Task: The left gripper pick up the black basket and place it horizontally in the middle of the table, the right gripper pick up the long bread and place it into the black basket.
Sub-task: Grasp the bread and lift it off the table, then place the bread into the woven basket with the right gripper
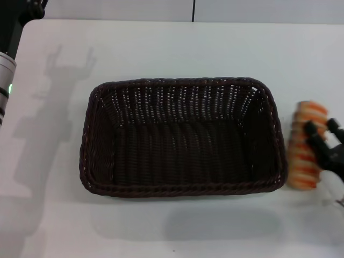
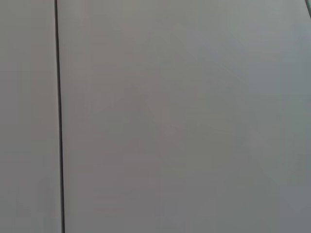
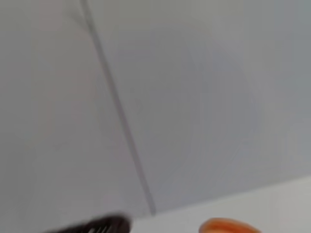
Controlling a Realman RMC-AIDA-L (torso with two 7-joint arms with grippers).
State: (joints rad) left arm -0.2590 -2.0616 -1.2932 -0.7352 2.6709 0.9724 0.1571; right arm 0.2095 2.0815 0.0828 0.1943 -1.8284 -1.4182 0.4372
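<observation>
The black basket [image 1: 183, 137] lies lengthwise across the middle of the white table [image 1: 177, 48], empty, with its opening up. The long bread [image 1: 307, 145], tan with orange stripes, lies on the table just right of the basket, pointing away from me. My right gripper [image 1: 322, 127] is open over the bread at the right edge, one finger above the loaf and the other just past its right side. The bread's tip [image 3: 228, 226] and a bit of basket rim [image 3: 99, 225] show in the right wrist view. My left gripper [image 1: 27, 9] is raised at the far left corner, away from the basket.
The left arm's silver segment with its green light [image 1: 9, 88] stands at the table's left edge and casts a shadow [image 1: 59, 107] left of the basket. Bare tabletop lies in front of and behind the basket. The left wrist view shows only a pale wall with a dark seam [image 2: 59, 116].
</observation>
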